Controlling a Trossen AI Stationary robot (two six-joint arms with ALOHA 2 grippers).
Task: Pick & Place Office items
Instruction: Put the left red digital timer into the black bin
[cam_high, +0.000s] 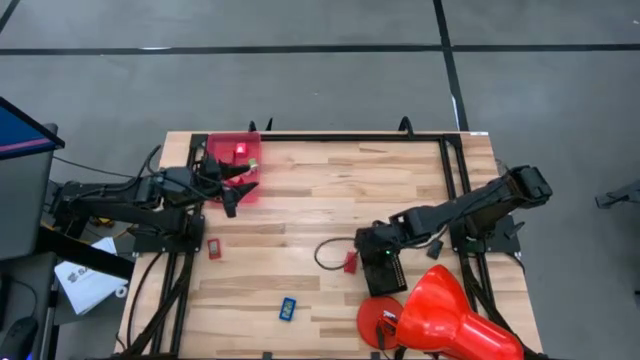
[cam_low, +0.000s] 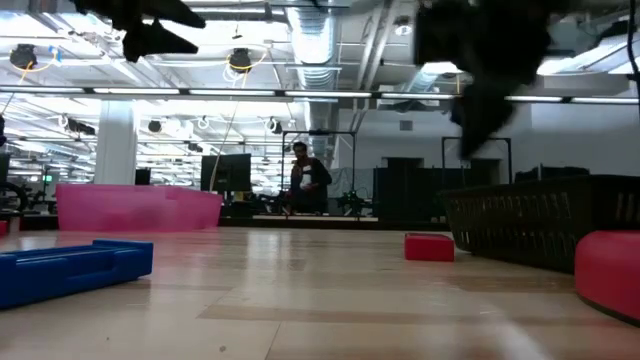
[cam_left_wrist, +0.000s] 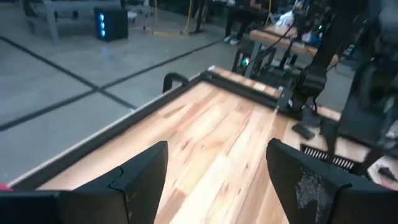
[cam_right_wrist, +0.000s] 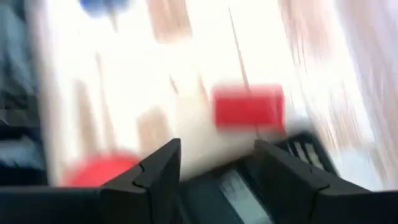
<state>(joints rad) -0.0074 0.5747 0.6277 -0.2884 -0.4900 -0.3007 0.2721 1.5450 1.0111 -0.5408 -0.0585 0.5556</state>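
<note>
My left gripper (cam_high: 236, 190) (cam_left_wrist: 217, 177) hangs open and empty above the near edge of a pink bin (cam_high: 234, 160) (cam_low: 135, 208) at the table's far left. Red pieces lie in that bin. My right gripper (cam_high: 364, 245) (cam_right_wrist: 217, 165) is open over the table's middle right, just above a red block (cam_high: 350, 263) (cam_right_wrist: 249, 106) (cam_low: 430, 247) that rests flat on the wood. A second red block (cam_high: 213, 248) lies on the left side. A blue piece (cam_high: 287, 309) (cam_low: 70, 270) lies near the near edge.
A black meshed tray (cam_high: 390, 270) (cam_low: 540, 220) sits under my right arm, beside the red block. The big red cone (cam_high: 450, 315) (cam_low: 610, 270) and a red disc (cam_high: 378, 320) fill the near right corner. A thin black cord (cam_high: 328, 252) loops from my right wrist above the wood. A person stands far behind the table.
</note>
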